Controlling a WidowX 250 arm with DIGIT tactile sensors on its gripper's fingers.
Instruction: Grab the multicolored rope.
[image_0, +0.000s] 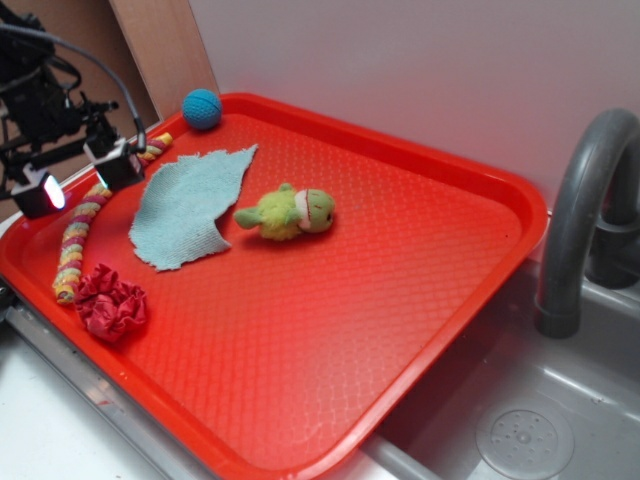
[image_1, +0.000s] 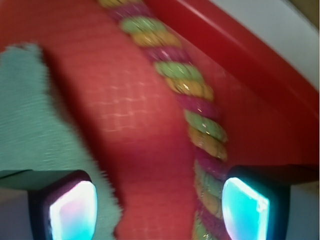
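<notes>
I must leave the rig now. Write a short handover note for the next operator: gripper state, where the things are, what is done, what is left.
Gripper: open, holding nothing, above the left edge of the red tray.
Multicolored rope: lies along that left edge, beside the blue cloth. In the wrist view it runs close to one fingertip, not centred between the two.
Done: approach to the rope.
Left: centre over the rope, lower, close, lift.
Nearby: red scrunchie at the rope's near end.
</notes>
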